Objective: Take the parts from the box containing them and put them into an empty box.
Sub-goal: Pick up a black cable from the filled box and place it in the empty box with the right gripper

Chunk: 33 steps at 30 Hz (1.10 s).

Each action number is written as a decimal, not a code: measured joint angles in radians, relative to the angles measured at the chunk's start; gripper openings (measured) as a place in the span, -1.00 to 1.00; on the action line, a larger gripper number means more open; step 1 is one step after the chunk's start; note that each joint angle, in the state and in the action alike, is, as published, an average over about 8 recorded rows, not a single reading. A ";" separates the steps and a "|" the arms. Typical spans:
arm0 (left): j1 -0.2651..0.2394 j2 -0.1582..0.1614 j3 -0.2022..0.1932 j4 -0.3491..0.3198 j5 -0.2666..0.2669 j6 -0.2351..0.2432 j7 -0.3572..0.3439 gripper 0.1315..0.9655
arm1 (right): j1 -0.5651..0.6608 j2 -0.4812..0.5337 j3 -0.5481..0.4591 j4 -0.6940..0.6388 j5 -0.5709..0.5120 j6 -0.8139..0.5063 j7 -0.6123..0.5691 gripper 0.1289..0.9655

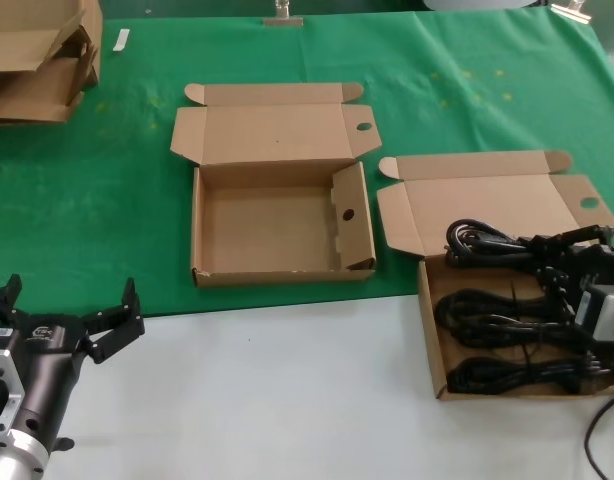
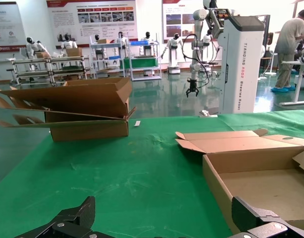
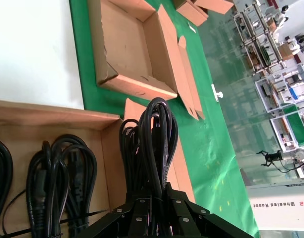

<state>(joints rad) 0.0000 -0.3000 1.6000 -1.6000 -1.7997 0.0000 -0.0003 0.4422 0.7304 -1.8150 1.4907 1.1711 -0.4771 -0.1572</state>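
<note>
Head view, bench: a wide table (image 1: 287, 400), green cloth over its far part, bare white along the near edge.
Empty box: a shallow brown corrugated cardboard mailer box (image 1: 212, 272) with its lid folded back and a raised side flap with a round hole, lying mid-bench on the green, just behind the white strip; also seen in the left wrist view (image 2: 216, 181).
Box with parts: a second shallow brown cardboard mailer box (image 1: 429, 340), lid open, near the right edge, straddling green and white.
Stacked cardboard: open brown boxes (image 1: 32, 65) at the far left corner.
Parts: long black coiled power cable bundles; two (image 1: 502, 345) lie in the box, one bundle (image 3: 152, 144) is raised at the box's far side.
Right gripper (image 3: 154, 208): over the right box, black fingers closed tight on the raised bundle.
Left gripper (image 1: 62, 315): parked over the white near-left corner, black fingers spread wide, holding nothing.
</note>
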 joint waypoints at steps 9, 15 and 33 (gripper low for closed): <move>0.000 0.000 0.000 0.000 0.000 0.000 0.000 1.00 | -0.047 0.001 0.024 0.050 -0.022 -0.006 0.023 -0.85; 0.000 0.000 0.000 0.000 0.000 0.000 0.000 1.00 | -0.056 -0.007 0.024 0.047 -0.034 -0.009 0.018 -0.85; 0.000 0.000 0.000 0.000 0.000 0.000 0.000 1.00 | 0.102 -0.177 -0.041 0.074 -0.142 -0.069 0.043 -0.85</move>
<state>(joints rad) 0.0000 -0.3000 1.6000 -1.6000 -1.7997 0.0000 -0.0003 0.5439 0.5531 -1.8559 1.5650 1.0294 -0.5459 -0.1143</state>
